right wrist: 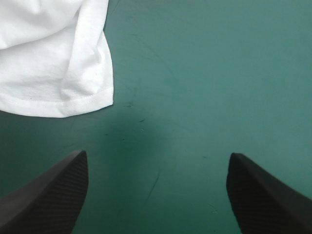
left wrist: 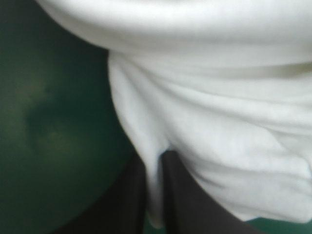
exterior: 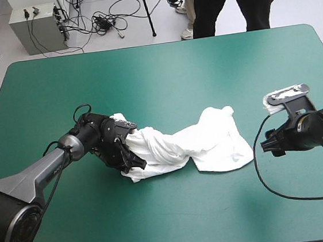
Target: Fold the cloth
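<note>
No fold made yet, I judge: the T-shirt [exterior: 198, 143] lies crumpled mid-frame. My left gripper [exterior: 132, 157] pinches its left end; my right gripper [exterior: 272, 141] stands spread and empty at right.

Teal-green table cover [exterior: 162, 74]; lies flat

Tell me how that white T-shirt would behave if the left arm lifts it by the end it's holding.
Probably floppy: the T-shirt lies in twisted, sagging folds, so it would likely drape from the left end effector rather than hold shape. Likely light for its size: the pinched fold looks thin. Unlikely to roll or tip.
</note>
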Robot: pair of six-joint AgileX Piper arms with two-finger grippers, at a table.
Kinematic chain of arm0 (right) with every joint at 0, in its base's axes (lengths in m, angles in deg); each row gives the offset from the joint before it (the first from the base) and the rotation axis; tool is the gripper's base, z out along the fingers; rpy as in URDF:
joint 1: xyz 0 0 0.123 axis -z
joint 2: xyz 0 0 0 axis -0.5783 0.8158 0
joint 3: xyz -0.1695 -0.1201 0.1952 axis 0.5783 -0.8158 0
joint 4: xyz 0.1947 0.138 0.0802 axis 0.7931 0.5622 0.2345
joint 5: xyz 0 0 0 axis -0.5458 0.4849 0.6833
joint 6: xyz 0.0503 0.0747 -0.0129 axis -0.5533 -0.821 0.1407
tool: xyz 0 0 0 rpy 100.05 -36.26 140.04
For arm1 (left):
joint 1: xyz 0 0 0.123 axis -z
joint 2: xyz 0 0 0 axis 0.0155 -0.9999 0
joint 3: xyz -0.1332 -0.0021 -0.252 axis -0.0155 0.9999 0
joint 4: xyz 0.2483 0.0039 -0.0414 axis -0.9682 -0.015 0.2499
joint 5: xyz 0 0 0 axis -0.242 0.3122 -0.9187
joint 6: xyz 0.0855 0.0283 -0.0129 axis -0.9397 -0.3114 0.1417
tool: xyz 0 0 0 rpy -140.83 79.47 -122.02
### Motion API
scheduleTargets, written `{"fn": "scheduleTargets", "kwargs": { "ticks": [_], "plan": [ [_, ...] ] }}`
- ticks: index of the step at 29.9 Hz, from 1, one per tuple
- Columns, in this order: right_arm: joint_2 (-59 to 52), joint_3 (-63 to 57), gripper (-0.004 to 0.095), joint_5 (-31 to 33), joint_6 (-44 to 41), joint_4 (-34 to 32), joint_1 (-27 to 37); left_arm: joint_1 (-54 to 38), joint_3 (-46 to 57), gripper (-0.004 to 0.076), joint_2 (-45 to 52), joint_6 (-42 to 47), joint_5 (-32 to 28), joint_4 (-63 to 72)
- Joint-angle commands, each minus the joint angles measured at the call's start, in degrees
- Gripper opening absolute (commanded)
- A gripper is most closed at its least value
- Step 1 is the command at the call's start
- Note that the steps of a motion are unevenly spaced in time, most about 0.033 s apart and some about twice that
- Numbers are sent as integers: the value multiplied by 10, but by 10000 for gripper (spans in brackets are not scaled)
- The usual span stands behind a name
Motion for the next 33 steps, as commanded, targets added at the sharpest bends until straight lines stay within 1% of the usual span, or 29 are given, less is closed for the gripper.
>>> {"fn": "scheduleTargets", "kwargs": {
  "ticks": [1,5,11,17,23,25,27,33],
  "plan": [
    [19,-20,739,-69,3,-2,3,4,0,-7,1,-2,-12,14],
    [67,-46,739,-117,14,21,3,4,0,-8,1,-2,-12,14],
    [156,-49,739,-167,49,61,3,4,0,-9,1,-1,-9,15],
    [221,-49,739,-183,61,62,3,4,0,-9,1,-1,-9,15],
    [266,-49,733,-188,72,93,3,4,0,-9,1,1,-9,15],
    [277,-49,688,-186,82,115,1,4,0,-9,1,1,-9,15],
    [286,-49,602,-184,97,139,-5,4,0,-9,1,1,-9,15],
    [320,-83,331,-190,97,146,-48,4,0,-9,1,5,-10,15]
  ]
}}
